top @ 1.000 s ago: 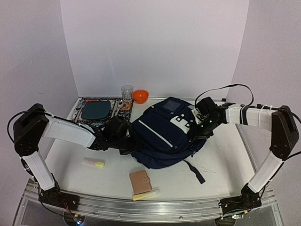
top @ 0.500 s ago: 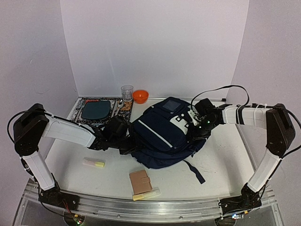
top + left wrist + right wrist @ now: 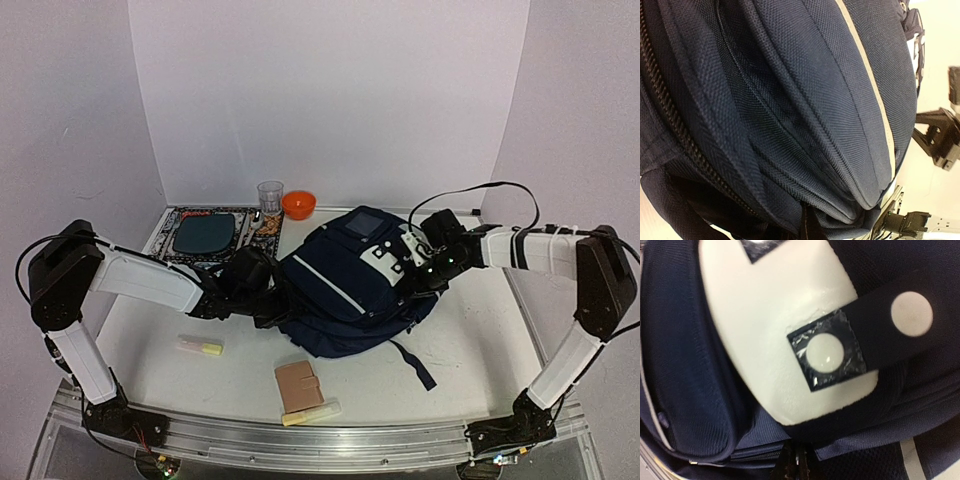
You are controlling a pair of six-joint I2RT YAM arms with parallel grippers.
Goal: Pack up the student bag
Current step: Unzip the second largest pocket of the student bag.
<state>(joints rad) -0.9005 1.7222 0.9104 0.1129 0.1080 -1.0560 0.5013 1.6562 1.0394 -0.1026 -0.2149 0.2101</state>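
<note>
though open before, right gripper [image 3: 792,469] now shut

Table [image 3: 470,330]: white, flat – carries every item listed below.
Backdrop [image 3: 330,100]: plain white panels on the far side and both flanks.
Tray [image 3: 262,230]: patterned, rectangular, far-left corner of the table.
Pad [image 3: 203,235]: dark teal with rounded corners, lying flat in the tray.
Glass [image 3: 269,195]: clear tumbler, upright, at the tray's far-right corner.
Bowl [image 3: 298,205]: orange, just right of the glass.
Left highlighter [image 3: 199,346]: yellow, lying flat on the near-left area.
Wallet [image 3: 298,385]: brown, closed, near the front edge.
Front highlighter [image 3: 311,412]: yellow – lies at the wallet's near edge; contact cannot be confirmed.
</note>
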